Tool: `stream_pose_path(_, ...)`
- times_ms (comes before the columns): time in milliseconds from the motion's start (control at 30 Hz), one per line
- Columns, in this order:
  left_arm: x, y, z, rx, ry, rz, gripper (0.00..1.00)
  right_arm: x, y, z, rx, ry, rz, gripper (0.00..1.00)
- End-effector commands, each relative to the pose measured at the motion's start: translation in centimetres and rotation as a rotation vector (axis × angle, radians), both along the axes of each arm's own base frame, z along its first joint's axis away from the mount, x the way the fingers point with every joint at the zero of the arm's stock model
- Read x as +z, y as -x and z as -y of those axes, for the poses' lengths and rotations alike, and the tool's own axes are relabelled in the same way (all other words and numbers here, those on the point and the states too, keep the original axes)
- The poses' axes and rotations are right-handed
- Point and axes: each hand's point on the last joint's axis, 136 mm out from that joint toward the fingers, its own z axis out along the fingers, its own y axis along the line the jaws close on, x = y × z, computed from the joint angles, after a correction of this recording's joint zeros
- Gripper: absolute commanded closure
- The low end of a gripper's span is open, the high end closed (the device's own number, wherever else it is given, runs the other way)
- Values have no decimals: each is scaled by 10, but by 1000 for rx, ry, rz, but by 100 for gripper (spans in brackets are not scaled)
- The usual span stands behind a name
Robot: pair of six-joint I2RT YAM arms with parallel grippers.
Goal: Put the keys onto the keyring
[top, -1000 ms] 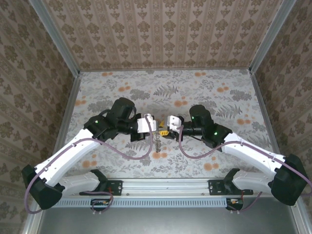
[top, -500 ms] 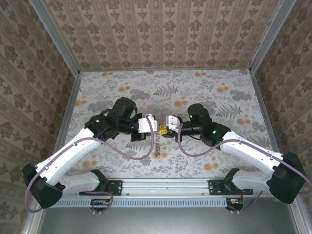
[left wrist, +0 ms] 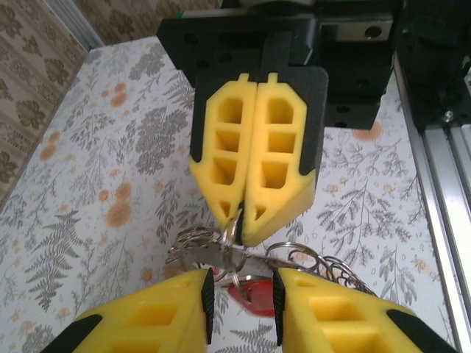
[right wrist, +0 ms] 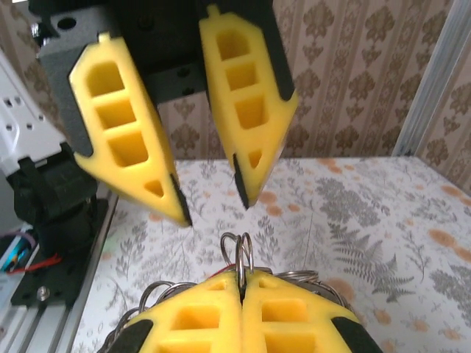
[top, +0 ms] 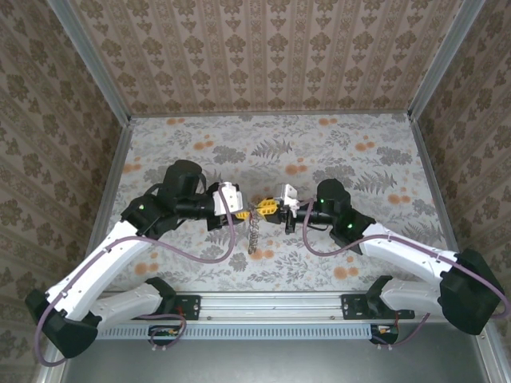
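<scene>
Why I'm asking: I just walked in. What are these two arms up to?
The right pincer is shut on the keyring, holding it over the table with a chain trailing from it. The left pincer faces it closely, jaws apart. A red-headed key sits among the rings between them; whether it is threaded on, I cannot tell.

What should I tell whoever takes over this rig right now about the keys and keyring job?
Left gripper: open, facing the ring, holding nothing.
Right gripper: shut on the keyring, held up between the arms.
Red key hangs under the rings; chain trails below.
Done: ring gripped and presented.
Left: can't tell if the key is threaded; check, then thread the keys.
</scene>
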Motion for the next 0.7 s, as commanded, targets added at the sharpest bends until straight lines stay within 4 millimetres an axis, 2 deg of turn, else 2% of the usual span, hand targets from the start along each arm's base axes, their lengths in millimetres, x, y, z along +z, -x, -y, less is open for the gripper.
stream_pose_path(0,0,7,3,-29,41,-44,71,34,2,-2,28,-140,34,100)
stream_pose_path(167,-1,-4,7,14,58,-39,73,38,1,-6,44,-166,39,100)
stream_pose_path(233,0,-6,8,15,66,-40,81,40,0,-6,29,-180,50,100)
stream_pose_path(300,0,-9,11,18,75,-54,93,43,-1,-6,12,-206,73,100)
stream_pose_path(333,0,-11,12,26,78,-65,95,45,-1,-6,6,-222,83,100)
stream_pose_path(400,-2,-16,12,49,81,-75,95,46,3,-7,11,-246,103,100)
stream_pose_path(500,-4,-21,11,75,82,-79,90,43,5,-9,15,-249,115,100)
stream_pose_path(567,-3,-21,9,83,88,-79,85,41,5,-8,1,-251,119,100)
stream_pose_path(667,-1,-17,3,78,95,-86,82,42,2,-4,-33,-262,123,100)
